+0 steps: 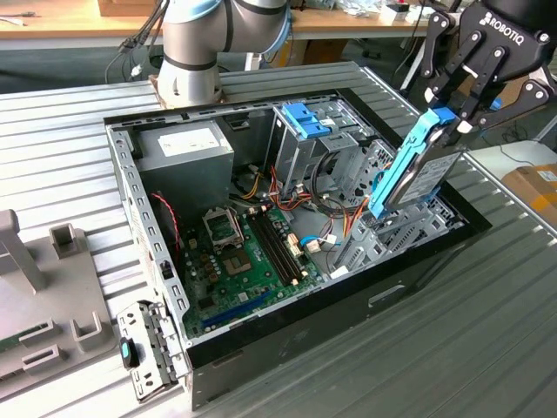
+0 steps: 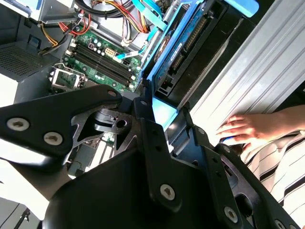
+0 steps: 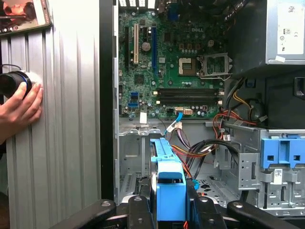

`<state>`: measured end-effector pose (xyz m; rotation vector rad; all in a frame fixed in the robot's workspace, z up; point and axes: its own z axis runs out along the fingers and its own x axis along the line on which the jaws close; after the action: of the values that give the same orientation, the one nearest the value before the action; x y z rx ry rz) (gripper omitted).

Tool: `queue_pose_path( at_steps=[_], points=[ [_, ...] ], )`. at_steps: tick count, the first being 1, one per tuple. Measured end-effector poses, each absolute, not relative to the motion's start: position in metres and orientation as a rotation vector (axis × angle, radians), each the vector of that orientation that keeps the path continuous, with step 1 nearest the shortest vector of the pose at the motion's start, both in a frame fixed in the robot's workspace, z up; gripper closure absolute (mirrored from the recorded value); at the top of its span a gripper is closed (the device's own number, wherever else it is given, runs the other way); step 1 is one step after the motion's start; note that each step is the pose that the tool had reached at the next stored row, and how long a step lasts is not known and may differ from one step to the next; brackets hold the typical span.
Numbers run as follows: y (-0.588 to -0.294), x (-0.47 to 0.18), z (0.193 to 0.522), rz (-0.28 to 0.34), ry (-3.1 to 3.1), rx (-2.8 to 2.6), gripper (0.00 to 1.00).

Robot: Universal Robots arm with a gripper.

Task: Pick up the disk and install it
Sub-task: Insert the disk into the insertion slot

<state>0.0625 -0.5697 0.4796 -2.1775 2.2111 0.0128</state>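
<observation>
Tool [image 1: 446, 120] is clamped on the upper end of the disk [image 1: 416, 174], on its blue bracket. The disk hangs tilted, its lower end over the drive-bay corner of the open computer case [image 1: 348, 300], near the motherboard [image 1: 235, 261]. A hand [image 3: 21, 107] rests on the tabletop [image 3: 71, 119] outside the case.

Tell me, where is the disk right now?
On the exterior view's right, the disk hangs tilted in the pincer, its lower end reaching into the open computer case.

A ribbed grey table [image 1: 487, 331] fills the foreground (wooden desk [image 1: 52, 22] behind).
</observation>
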Motion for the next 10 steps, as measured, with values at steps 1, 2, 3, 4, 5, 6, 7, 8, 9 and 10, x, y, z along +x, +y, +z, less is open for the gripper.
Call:
queue_pose_path(
  at_steps=[1,2,3,4,5,6,7,8,9,10],
  points=[
    [-0.5699,0.0626,0.4795,0.013,2.211,-2.178,0.64],
    [-0.5705,0.0627,0.4794,0.013,2.211,-2.177,0.64],
    [-0.5708,0.0628,0.4794,0.013,2.211,-2.178,0.64],
    [-0.5708,0.0628,0.4794,0.013,2.211,-2.178,0.64],
    [-0.5711,0.0628,0.4791,0.013,2.211,-2.178,0.64],
    [-0.5713,0.0628,0.4788,0.013,2.211,-2.178,0.64],
    [-0.5714,0.0628,0.4788,0.013,2.211,-2.178,0.64],
    [-0.5714,0.0628,0.4788,0.013,2.211,-2.178,0.64],
    [-0.5714,0.0628,0.4783,0.013,2.211,-2.178,0.64],
    [-0.5714,0.0628,0.4783,0.013,2.211,-2.178,0.64]
  ],
)
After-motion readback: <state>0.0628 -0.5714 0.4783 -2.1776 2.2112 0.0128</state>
